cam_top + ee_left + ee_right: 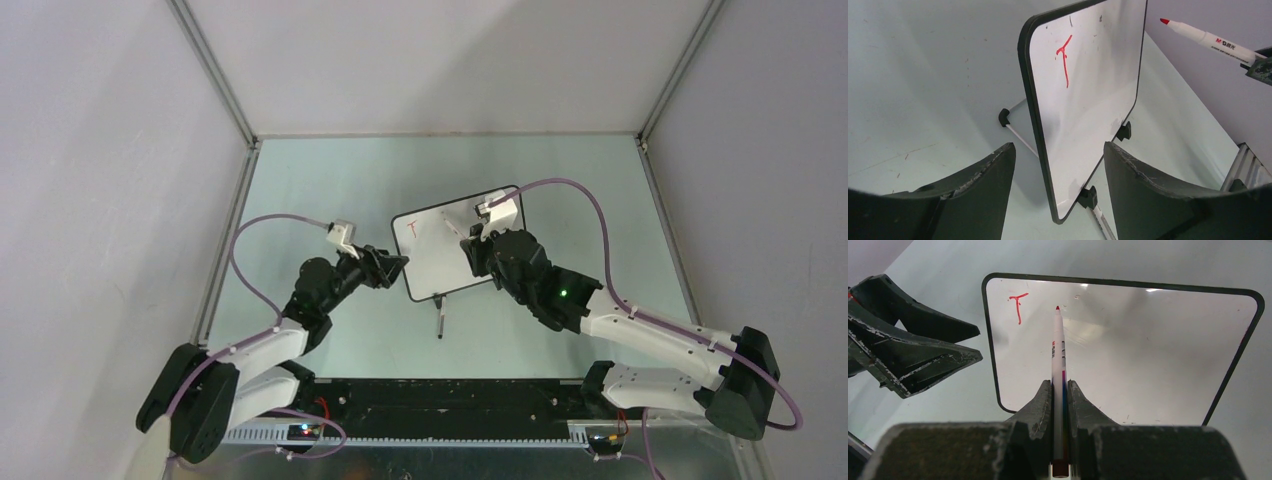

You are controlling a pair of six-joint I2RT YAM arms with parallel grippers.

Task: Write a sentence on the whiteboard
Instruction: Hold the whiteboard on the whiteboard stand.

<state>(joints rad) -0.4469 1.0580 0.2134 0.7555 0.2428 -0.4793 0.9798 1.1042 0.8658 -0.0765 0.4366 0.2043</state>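
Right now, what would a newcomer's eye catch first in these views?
A lone red T sits in the upper left corner of the whiteboard standing mid-table. The right claw is shut on a red marker, tip off the board, while the left claw stands open just short of the board's left edge.

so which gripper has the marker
The right gripper, shut on the red-tipped marker aimed at the whiteboard. The left gripper holds no marker: its jaws stand open just short of the board's edge.

Whiteboard (pixel 440 262) mid-table, red mark (pixel 415 231) top left, left claw (pixel 396 268) at its edge, right claw (pixel 476 246) holding marker (pixel 452 229)
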